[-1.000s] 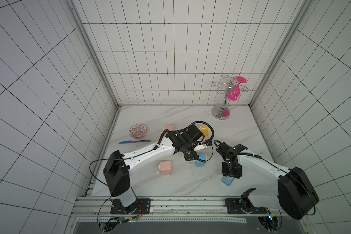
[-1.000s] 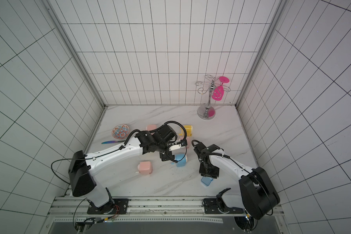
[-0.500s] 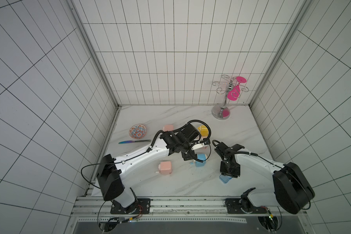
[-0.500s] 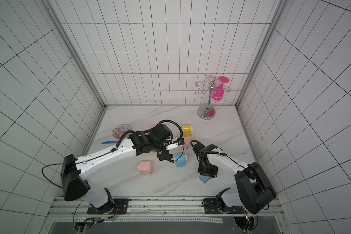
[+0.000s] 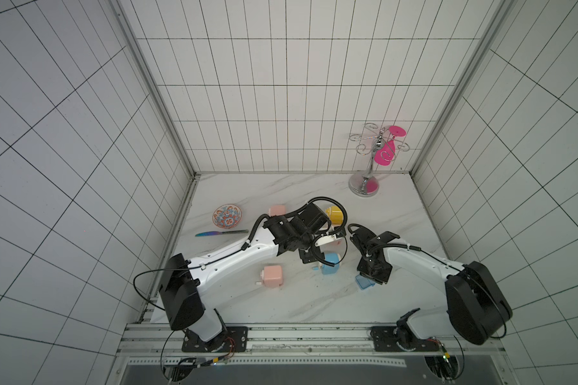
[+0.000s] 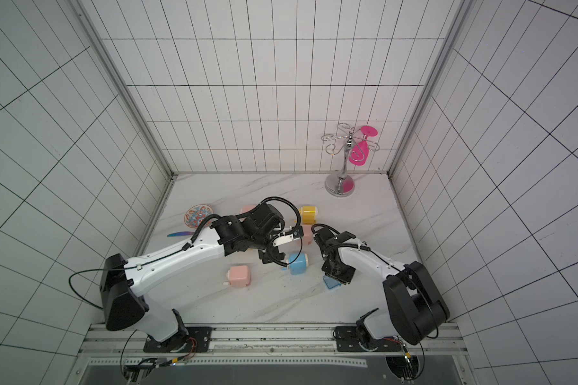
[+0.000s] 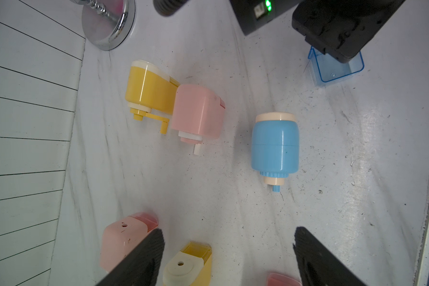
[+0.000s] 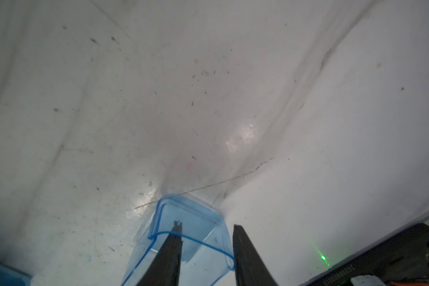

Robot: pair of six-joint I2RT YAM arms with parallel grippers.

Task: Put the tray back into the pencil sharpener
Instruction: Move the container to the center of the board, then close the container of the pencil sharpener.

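Two right fingers (image 8: 169, 260) straddle one wall of the clear blue plastic tray (image 8: 191, 218), narrower than before, unclamped; left fingers (image 7: 139, 260) stay spread, empty.

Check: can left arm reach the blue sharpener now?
Probably yes: left gripper is open, the blue sharpener lies ahead of it with only bare table between; right gripper is off at the tray.

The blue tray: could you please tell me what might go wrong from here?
The right gripper straddles one thin wall of the tray, so it could tilt or slip when lifted. The blue sharpener is unheld near the open left gripper and may slide when the tray is pushed in.
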